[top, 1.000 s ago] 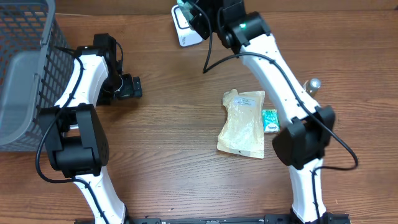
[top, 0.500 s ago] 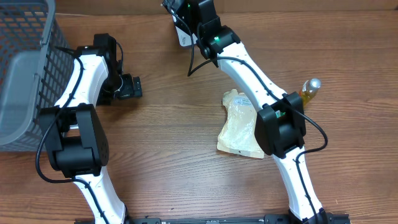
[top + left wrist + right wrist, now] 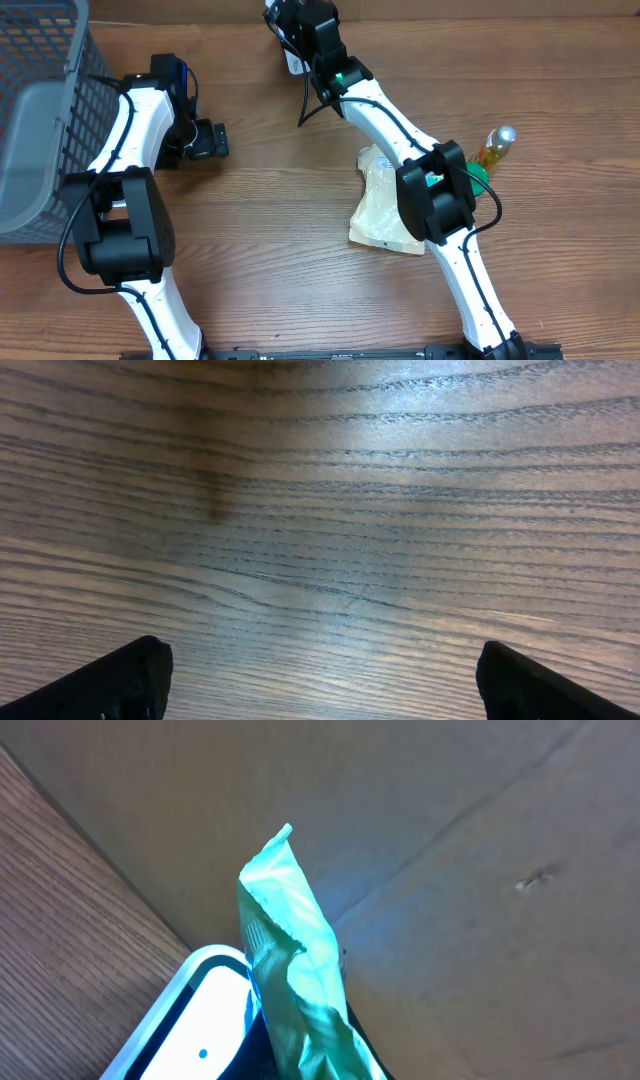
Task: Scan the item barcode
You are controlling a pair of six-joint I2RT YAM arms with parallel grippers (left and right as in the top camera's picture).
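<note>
A: Where's the item?
B: The green packet (image 3: 295, 970) is clenched in the right end effector (image 3: 288, 22), standing edge-up just above the white scanner (image 3: 190, 1010).
A: How should it be scanned?
B: I'd turn its printed face, not the crimped edge, toward the window and hold steady. I can't see the barcode.
A: And the arms?
B: The right one reaches far across the counter (image 3: 280, 260). The left end effector (image 3: 210, 140) hangs released over bare wood.

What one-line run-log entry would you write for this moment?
left fingers: open, empty, over table | right fingers: shut on green packet | packet position: at white scanner | scan: not confirmed
</note>
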